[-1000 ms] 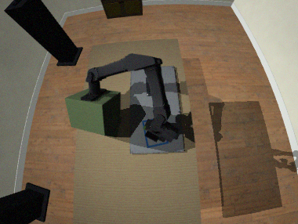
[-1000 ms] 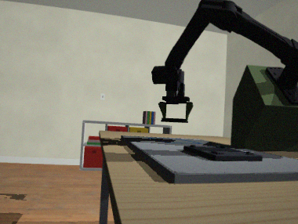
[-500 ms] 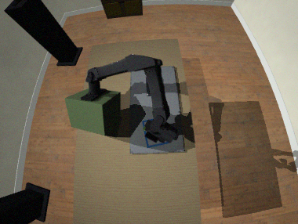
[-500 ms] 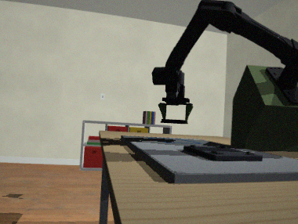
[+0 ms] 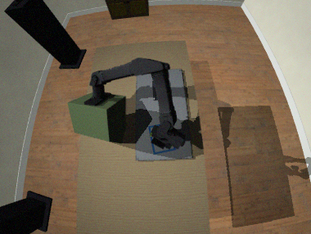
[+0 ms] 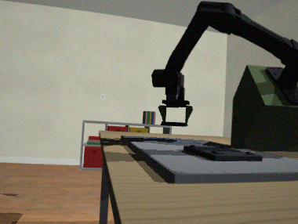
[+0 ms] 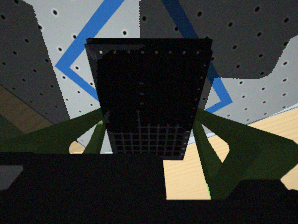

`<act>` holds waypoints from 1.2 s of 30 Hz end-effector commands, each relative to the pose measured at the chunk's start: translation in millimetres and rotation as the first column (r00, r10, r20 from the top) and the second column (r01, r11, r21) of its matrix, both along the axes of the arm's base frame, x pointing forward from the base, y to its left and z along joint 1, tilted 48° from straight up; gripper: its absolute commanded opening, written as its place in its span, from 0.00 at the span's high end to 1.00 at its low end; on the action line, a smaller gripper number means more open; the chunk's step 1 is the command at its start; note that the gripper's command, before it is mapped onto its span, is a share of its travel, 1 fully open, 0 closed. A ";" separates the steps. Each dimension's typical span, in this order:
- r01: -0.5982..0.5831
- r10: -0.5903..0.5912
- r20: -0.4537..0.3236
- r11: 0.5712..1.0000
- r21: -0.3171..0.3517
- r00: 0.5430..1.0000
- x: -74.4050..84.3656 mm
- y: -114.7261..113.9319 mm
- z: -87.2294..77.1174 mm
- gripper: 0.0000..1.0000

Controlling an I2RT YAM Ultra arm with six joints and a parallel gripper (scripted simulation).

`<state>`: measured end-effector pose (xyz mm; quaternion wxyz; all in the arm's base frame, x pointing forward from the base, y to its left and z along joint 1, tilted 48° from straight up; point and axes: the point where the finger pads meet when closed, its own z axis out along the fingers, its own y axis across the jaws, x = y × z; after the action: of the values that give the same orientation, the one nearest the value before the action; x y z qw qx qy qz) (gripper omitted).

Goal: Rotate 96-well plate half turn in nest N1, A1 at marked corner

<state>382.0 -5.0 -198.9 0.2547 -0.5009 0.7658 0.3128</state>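
The 96-well plate (image 7: 147,95) is in the air, held between the two green fingers of the gripper (image 6: 175,116). The fingers stand wide apart and press on the plate's two opposite sides, so the claw is closed on it. In the wrist view the plate looks dark, with a grid of wells visible at its 6 o'clock end and a row of small light dots along its 12 o'clock edge. Which corner is cut off cannot be told.

Below the plate lies the blue taped outline B1 (image 7: 75,52) on the grey perforated deck (image 7: 250,75). In the top view the gripper hangs over this outline (image 5: 152,150), at the 6 o'clock part of the deck. In the exterior view the plate hangs level and well above the deck (image 6: 219,166). The dark plate nest N1 (image 6: 221,153) lies on the deck, apart from the plate, toward 4 o'clock from the gripper.

The arm (image 5: 123,73) stands on a green pedestal (image 5: 87,119) at 9 o'clock of the deck.
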 end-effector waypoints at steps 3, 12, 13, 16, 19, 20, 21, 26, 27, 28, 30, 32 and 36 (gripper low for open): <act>0.021 -0.021 0.012 1.000 0.005 1.000 4.9 -4.3 2.8 1.00; 0.021 -0.021 0.012 1.000 0.005 1.000 5.4 -0.3 -0.8 1.00; 0.021 -0.021 0.012 1.000 0.005 1.000 5.5 0.2 -1.2 1.00; 0.021 -0.021 0.012 1.000 0.005 1.000 5.7 1.7 -2.6 1.00; 0.021 -0.021 0.012 1.000 0.005 1.000 5.9 3.2 -3.9 1.00; 0.021 -0.021 0.012 1.000 0.005 1.000 5.9 3.2 -3.9 1.00; 0.021 -0.021 0.012 1.000 0.005 1.000 5.9 3.2 -3.9 1.00; 0.021 -0.021 0.011 1.000 0.005 1.000 6.2 5.6 -6.1 1.00; 0.021 -0.021 0.011 1.000 0.005 1.000 6.2 6.1 -6.6 1.00; 0.021 -0.021 0.011 1.000 0.005 1.000 6.3 6.6 -7.0 1.00; 0.021 -0.021 0.011 1.000 0.005 1.000 6.4 7.6 -7.9 1.00; 0.021 -0.021 0.011 1.000 0.005 1.000 6.6 8.6 -8.8 1.00; 0.021 -0.021 0.011 1.000 0.005 1.000 6.8 10.6 -10.6 1.00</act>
<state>384.2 12.0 -213.0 0.2544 -0.5025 0.7649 0.3125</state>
